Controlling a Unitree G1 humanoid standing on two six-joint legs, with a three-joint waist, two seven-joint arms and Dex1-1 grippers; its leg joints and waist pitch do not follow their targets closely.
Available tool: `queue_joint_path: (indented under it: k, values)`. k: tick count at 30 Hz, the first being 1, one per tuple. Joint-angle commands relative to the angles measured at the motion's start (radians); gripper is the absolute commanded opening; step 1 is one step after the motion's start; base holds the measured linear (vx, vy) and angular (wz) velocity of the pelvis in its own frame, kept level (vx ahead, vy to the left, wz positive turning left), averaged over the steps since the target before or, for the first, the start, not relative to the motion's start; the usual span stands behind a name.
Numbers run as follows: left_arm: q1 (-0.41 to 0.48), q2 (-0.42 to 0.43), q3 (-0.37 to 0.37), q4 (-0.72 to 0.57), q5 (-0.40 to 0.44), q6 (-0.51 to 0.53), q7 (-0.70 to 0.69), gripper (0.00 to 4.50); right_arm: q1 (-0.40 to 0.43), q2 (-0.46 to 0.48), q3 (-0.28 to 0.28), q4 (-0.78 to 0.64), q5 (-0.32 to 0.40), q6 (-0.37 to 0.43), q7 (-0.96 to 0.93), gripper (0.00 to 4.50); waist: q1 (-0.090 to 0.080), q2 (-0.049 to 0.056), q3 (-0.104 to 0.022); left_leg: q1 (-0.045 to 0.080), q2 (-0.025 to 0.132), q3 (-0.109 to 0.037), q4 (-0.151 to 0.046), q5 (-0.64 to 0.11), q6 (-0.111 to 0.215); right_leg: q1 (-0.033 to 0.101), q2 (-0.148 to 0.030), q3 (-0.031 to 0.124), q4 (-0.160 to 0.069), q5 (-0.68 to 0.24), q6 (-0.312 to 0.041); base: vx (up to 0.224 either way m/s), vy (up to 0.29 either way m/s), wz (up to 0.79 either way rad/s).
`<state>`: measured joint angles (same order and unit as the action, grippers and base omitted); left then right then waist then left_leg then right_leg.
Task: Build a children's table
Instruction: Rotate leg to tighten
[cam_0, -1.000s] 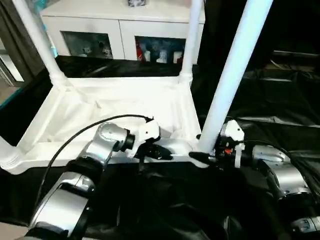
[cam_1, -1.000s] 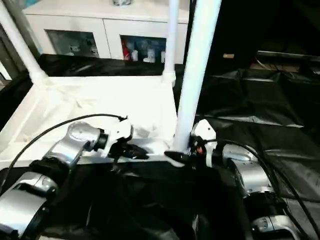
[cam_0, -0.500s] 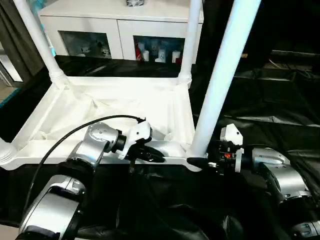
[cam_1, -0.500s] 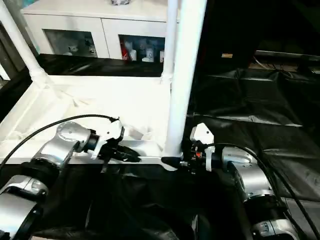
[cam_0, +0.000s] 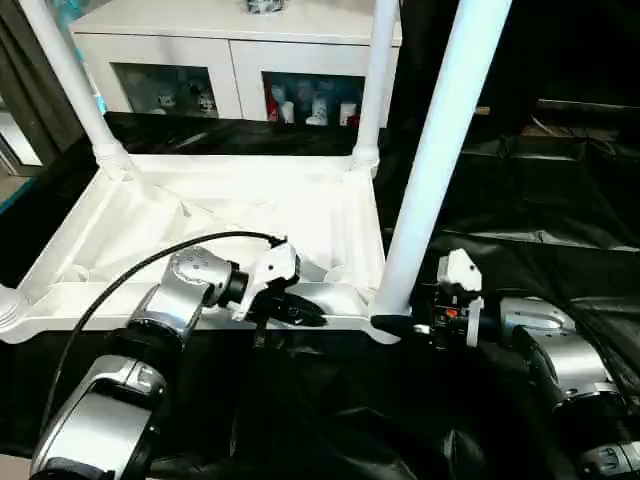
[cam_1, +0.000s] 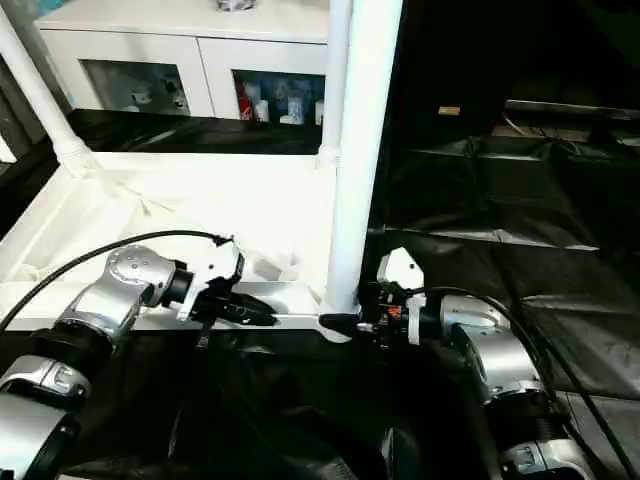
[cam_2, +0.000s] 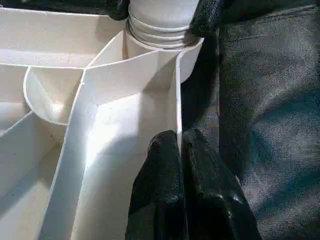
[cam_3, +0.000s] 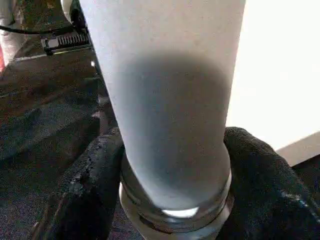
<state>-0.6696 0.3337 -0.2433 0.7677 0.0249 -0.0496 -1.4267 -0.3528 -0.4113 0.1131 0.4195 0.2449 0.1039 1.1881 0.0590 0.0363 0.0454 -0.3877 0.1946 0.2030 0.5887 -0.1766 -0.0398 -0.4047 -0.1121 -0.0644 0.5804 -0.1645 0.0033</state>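
I have the children's table (cam_0: 230, 215) upside down in front of me on the black-covered floor (cam_0: 560, 210), ribbed underside up, so its corner sockets open upward and take the legs from above. My left end effector (cam_2: 180, 150) is pinched shut on the near rim of the top, 1 finger on each side of the thin wall, just beside the near-right corner socket. I judge this hold is there to keep the top from sliding or tipping while the leg is worked in.

My right end effector (cam_3: 172, 200) is clamped around the base of the near-right leg (cam_0: 430, 170), 1 black finger (cam_3: 85, 185) on either side of the tube, right where it meets the socket collar. Gripping that low, I think, gives me the most control over seating and leaves the long tube free above.

The leg stands nearly upright out of that corner, leaning slightly. It is a smooth round white tube, and a ringed collar shows at its foot. 2 more legs stand at the far corners: the far-left leg (cam_0: 70, 80) leans, the far-right leg (cam_0: 375, 80) is close to vertical. At the near-left corner (cam_0: 8, 310) a rounded white stub shows; whether a full leg rises there I cannot tell.

The top is all white, a shallow tray of ribs and thin walls. Beyond its far edge stands a white cabinet (cam_0: 220, 50) with glass doors.
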Motion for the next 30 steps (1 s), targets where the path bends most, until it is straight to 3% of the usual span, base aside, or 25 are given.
queue_joint_path:
  k: [1,5,7,10,11,13,18,20,22,23,24,28,30]
  values:
    - [0.009,-0.012,-0.022,-0.029,-0.016,-0.001,-0.021,0.0,0.008,0.008,-0.012,-0.021,0.018,0.015,-0.021,2.72,0.008,-0.005,-0.07,0.023,0.039,-0.012,-0.067,-0.183,0.088,0.048,-0.035,0.028,-0.04,-0.113,-0.289,0.0,0.0,0.0]
    - [-0.009,-0.052,-0.001,0.007,0.003,-0.01,0.106,0.0,0.007,0.051,-0.045,0.018,0.005,0.015,-0.135,2.72,0.007,-0.01,-0.07,0.023,0.039,-0.012,-0.067,-0.191,0.08,0.046,-0.035,0.028,-0.042,-0.116,-0.29,0.0,0.0,0.0]
    - [-0.034,-0.089,0.005,0.048,0.034,-0.003,0.223,0.0,-0.008,0.098,-0.07,0.08,-0.029,-0.003,-0.276,2.72,0.0,-0.01,-0.065,0.023,0.037,-0.012,-0.07,-0.227,0.06,0.04,-0.035,0.03,-0.049,-0.173,-0.278,0.0,0.0,0.0]
    - [-0.064,-0.154,0.006,0.091,0.059,0.019,0.356,0.0,-0.025,0.178,-0.095,0.145,-0.068,-0.02,-0.479,2.72,-0.009,-0.011,-0.062,0.028,0.032,-0.019,-0.077,-0.303,0.003,0.039,-0.04,0.031,-0.065,-0.321,-0.226,0.0,0.0,0.0]
    - [-0.067,-0.16,0.005,0.095,0.063,0.019,0.369,0.0,-0.028,0.186,-0.097,0.15,-0.07,-0.017,-0.499,2.72,-0.011,-0.012,-0.061,0.026,0.031,-0.02,-0.078,-0.305,0.002,0.041,-0.039,0.031,-0.067,-0.328,-0.219,0.0,0.0,0.0]
    - [-0.087,-0.204,-0.001,0.119,0.081,0.026,0.443,0.0,-0.043,0.239,-0.11,0.177,-0.086,-0.008,-0.619,2.72,-0.016,-0.011,-0.059,0.034,0.03,-0.019,-0.078,-0.334,-0.002,0.031,-0.037,0.032,-0.075,-0.357,-0.205,0.0,0.0,0.0]
    - [-0.128,-0.304,-0.013,0.172,0.1,0.025,0.571,0.0,-0.086,0.348,-0.093,0.225,-0.155,-0.022,-0.817,2.72,-0.021,-0.011,-0.057,0.031,0.027,-0.024,-0.082,-0.363,-0.007,0.031,-0.036,0.028,-0.084,-0.42,-0.17,0.0,0.0,0.0]
    - [-0.131,-0.313,-0.016,0.176,0.103,0.017,0.573,0.0,-0.087,0.36,-0.081,0.218,-0.16,-0.036,-0.801,2.72,-0.023,-0.011,-0.057,0.032,0.026,-0.025,-0.083,-0.38,-0.007,0.029,-0.036,0.028,-0.088,-0.429,-0.163,0.0,0.0,0.0]
    - [-0.132,-0.32,-0.02,0.179,0.107,0.006,0.574,0.0,-0.083,0.372,-0.07,0.2,-0.144,-0.041,-0.757,3.28,-0.023,-0.01,-0.058,0.03,0.028,-0.026,-0.086,-0.381,0.002,0.032,-0.035,0.028,-0.087,-0.407,-0.162,0.0,0.0,0.0]
    - [-0.133,-0.321,-0.021,0.18,0.108,0.004,0.574,0.0,-0.082,0.374,-0.066,0.196,-0.142,-0.043,-0.748,3.28,-0.021,0.004,-0.059,0.031,0.028,-0.028,-0.087,-0.381,0.001,0.032,-0.036,0.028,-0.085,-0.392,-0.166,0.0,0.0,0.0]
    - [-0.126,-0.307,-0.025,0.18,0.11,-0.017,0.546,0.0,-0.081,0.348,-0.05,0.173,-0.146,-0.069,-0.702,3.44,-0.025,-0.004,-0.059,0.028,0.028,-0.026,-0.087,-0.383,0.002,0.034,-0.033,0.027,-0.085,-0.367,-0.171,0.0,0.0,0.0]
    - [-0.115,-0.279,-0.023,0.174,0.102,-0.033,0.492,0.0,-0.081,0.294,-0.05,0.151,-0.143,-0.095,-0.639,3.69,-0.021,-0.006,-0.064,0.022,0.028,-0.023,-0.082,-0.336,0.027,0.042,-0.036,0.029,-0.075,-0.285,-0.201,0.0,0.0,0.0]
    - [-0.101,-0.246,-0.026,0.159,0.09,-0.043,0.421,0.0,-0.071,0.23,-0.059,0.119,-0.107,-0.085,-0.525,3.69,-0.018,-0.009,-0.067,0.022,0.028,-0.021,-0.078,-0.307,0.048,0.047,-0.037,0.029,-0.073,-0.254,-0.211,0.0,0.0,0.0]
